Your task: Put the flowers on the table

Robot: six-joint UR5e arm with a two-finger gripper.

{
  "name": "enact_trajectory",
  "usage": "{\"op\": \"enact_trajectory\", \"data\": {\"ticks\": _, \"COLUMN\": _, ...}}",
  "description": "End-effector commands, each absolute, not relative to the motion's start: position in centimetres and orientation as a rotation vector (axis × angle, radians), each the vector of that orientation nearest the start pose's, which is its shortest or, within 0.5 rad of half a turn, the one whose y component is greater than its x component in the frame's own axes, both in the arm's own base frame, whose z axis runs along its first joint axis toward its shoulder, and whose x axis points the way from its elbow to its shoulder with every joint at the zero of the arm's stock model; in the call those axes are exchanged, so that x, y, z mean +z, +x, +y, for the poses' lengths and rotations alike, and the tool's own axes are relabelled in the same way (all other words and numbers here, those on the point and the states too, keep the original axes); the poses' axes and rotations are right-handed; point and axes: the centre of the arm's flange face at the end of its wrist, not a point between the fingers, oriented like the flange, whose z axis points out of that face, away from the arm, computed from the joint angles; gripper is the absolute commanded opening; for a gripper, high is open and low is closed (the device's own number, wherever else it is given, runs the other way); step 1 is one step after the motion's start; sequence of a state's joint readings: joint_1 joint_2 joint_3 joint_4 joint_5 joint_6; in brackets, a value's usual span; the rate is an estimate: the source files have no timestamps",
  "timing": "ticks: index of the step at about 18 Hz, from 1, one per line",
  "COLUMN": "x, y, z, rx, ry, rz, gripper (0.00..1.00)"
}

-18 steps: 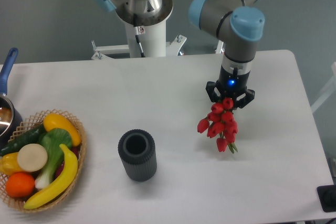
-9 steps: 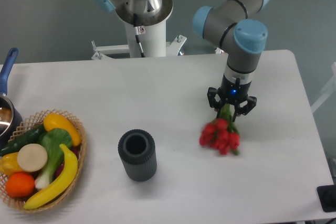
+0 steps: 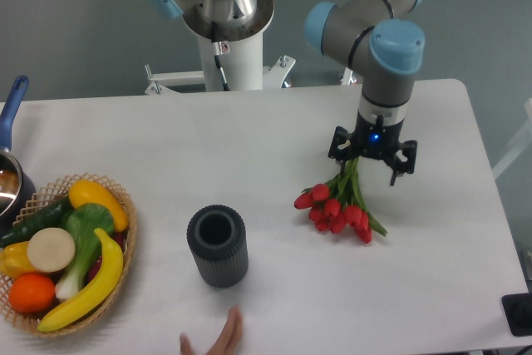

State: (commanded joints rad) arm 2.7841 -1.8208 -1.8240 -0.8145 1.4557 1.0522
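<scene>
Flowers (image 3: 337, 208) dropped onto table (image 3: 249, 147), fanned out | gripper (image 3: 371, 162) now spread, stems between fingers

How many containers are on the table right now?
3: a dark cup at centre front, a wicker basket of produce at the left, and a blue-handled pot cut off by the left edge; more could sit outside the frame.

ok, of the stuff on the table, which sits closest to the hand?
The flowers: the red tulip bunch lies on the table with its stems reaching up to the hand. The dark cup and fruit basket sit well to the left.
</scene>
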Motion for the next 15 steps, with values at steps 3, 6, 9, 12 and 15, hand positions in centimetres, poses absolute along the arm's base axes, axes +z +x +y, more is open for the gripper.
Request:
{"op": "enact_trajectory", "data": {"ticks": 3, "x": 31.5, "y": -49.5, "z": 31.5, "rx": 0.273, "ry": -2.933, "rz": -0.04, "gripper": 1.0}}
{"op": "enact_trajectory", "data": {"ticks": 6, "x": 31.5, "y": -50.3, "z": 30.4, "rx": 0.303, "ry": -2.937, "rz": 0.232, "gripper": 1.0}}
{"op": "enact_trajectory", "data": {"ticks": 9, "x": 32.0, "y": -51.8, "z": 28.3, "rx": 0.342, "ry": -2.935, "rz": 0.384, "gripper": 1.0}}
{"op": "enact_trajectory", "data": {"ticks": 12, "x": 32.1, "y": -52.8, "z": 26.6, "rx": 0.356, "ry": -2.939, "rz": 0.424, "gripper": 1.0}}
{"op": "enact_trajectory", "data": {"ticks": 15, "x": 32.1, "y": -53.0, "z": 26.6, "rx": 0.355, "ry": -2.933, "rz": 0.429, "gripper": 1.0}}
